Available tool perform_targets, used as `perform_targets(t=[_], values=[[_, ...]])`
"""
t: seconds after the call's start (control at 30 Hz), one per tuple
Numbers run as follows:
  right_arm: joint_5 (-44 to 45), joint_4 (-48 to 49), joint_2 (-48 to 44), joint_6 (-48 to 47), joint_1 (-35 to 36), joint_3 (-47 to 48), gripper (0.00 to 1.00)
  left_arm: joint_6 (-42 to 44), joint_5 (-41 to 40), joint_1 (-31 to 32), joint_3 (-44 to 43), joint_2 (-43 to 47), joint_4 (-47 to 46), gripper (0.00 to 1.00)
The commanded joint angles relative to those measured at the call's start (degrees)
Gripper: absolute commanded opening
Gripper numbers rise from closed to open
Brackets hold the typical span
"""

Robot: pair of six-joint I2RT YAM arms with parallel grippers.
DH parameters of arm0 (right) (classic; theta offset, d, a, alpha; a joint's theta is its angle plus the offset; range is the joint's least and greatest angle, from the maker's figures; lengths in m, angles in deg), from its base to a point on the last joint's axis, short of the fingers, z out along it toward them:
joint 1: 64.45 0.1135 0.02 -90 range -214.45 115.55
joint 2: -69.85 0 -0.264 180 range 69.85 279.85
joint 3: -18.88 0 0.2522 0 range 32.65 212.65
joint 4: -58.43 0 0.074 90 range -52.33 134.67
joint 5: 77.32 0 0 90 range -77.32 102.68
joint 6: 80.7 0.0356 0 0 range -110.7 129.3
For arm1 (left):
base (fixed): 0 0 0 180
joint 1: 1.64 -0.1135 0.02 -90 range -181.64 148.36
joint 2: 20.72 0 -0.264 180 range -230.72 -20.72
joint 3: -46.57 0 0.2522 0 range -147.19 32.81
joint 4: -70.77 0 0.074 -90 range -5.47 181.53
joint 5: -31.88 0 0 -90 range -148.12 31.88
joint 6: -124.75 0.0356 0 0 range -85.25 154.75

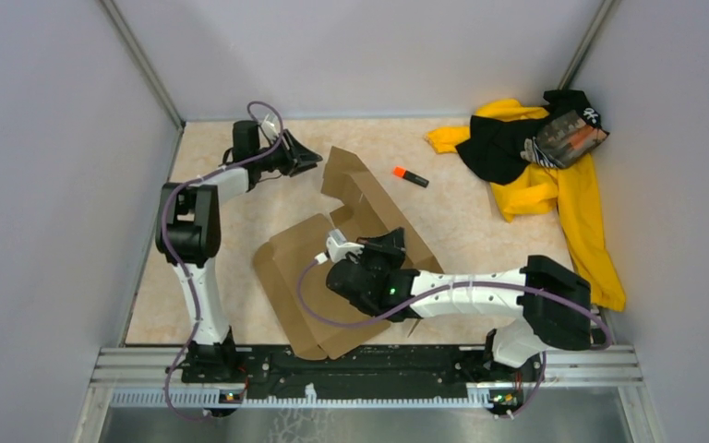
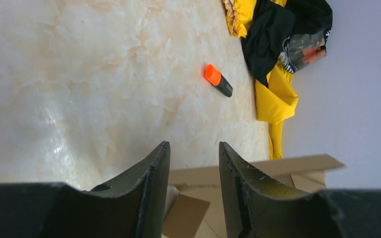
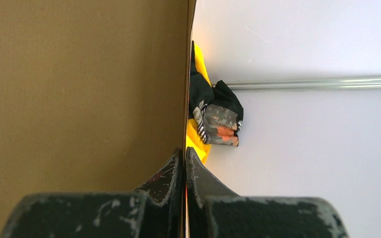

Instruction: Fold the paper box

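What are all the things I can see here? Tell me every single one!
Brown corrugated cardboard paper box: one, brown, middle of the table, partly folded with a flap standing up.
Short marker pen: one, black with an orange cap, lying beyond the box.
Crumpled clothing pile: one, yellow and black, far right corner.
Marbled table: one, beige, under everything.
Left gripper: one, black, open and holding nothing, far left.
Right gripper: one, black, shut on the box's edge, middle.
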Motion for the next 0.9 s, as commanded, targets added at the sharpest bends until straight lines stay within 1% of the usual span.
perform_targets(t=[0.0,0.13,0.3,0.5,0.63,0.87], values=[[2.9,2.8,-0.4,-0.9,1.6,-0.3,0.00,-1.5,4.1,0.2,-7.2,-3.8,-0.7,0.45],[2.8,3.5,0.7,-1.0,2.1,-0.1,0.00,-2.1,5.7,1.5,-9.5,-6.1,-1.7,0.44],[2.6,4.5,1.9,-1.3,2.8,-0.2,0.00,-3.8,8.1,3.6,-10.8,-7.6,-6.2,0.44],[2.6,4.6,2.4,-0.7,3.4,-0.1,0.00,-2.3,8.6,6.0,-10.7,-8.1,-6.3,0.43],[2.9,3.8,2.6,0.3,3.4,0.3,0.00,-2.5,9.7,6.7,-8.1,-7.5,-8.1,0.42],[2.6,2.3,2.3,2.1,3.3,0.4,0.00,-1.1,9.5,8.0,-0.8,-2.3,-9.8,0.42]])
